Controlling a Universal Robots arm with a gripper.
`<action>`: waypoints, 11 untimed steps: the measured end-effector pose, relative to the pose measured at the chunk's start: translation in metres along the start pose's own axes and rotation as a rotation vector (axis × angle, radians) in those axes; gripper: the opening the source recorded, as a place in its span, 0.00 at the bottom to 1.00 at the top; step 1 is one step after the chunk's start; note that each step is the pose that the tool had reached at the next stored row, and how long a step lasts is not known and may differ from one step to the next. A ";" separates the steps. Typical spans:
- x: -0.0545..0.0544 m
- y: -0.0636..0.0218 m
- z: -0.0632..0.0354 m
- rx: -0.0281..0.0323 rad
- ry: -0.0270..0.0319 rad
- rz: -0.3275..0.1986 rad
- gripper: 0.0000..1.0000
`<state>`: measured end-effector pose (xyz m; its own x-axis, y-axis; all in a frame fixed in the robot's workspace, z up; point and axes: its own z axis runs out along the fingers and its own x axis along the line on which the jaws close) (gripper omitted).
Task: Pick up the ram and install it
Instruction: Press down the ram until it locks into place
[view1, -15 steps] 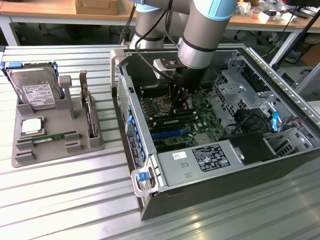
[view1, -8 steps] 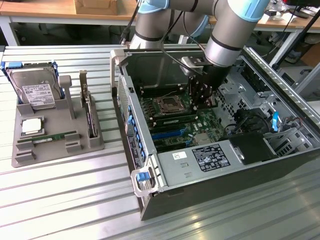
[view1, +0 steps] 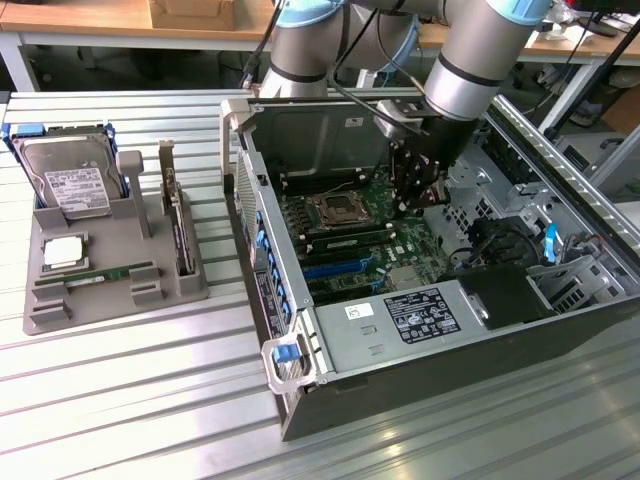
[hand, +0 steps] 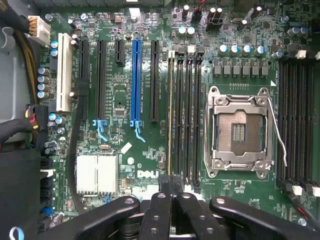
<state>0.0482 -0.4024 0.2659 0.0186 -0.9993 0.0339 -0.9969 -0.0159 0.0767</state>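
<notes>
The gripper hung inside the open computer case, its jaws closed together and holding nothing, right over the end of a ram stick seated on edge in the memory slot beside the empty CPU socket on the motherboard. The second ram stick stood on edge in a groove near the front edge of the grey parts tray. That tray also held a silver hard drive at its rear corner, a CPU chip, and an upright expansion card.
</notes>
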 end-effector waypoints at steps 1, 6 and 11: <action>0.000 -0.0037 -0.0048 0.0001 -0.0002 0.000 0.11; 0.001 -0.0142 -0.0257 0.0000 -0.0002 0.000 0.11; 0.000 -0.0148 -0.0502 0.0000 0.0000 0.000 0.11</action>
<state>0.0667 -0.4005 0.3147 0.0185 -0.9993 0.0339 -0.9969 -0.0158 0.0767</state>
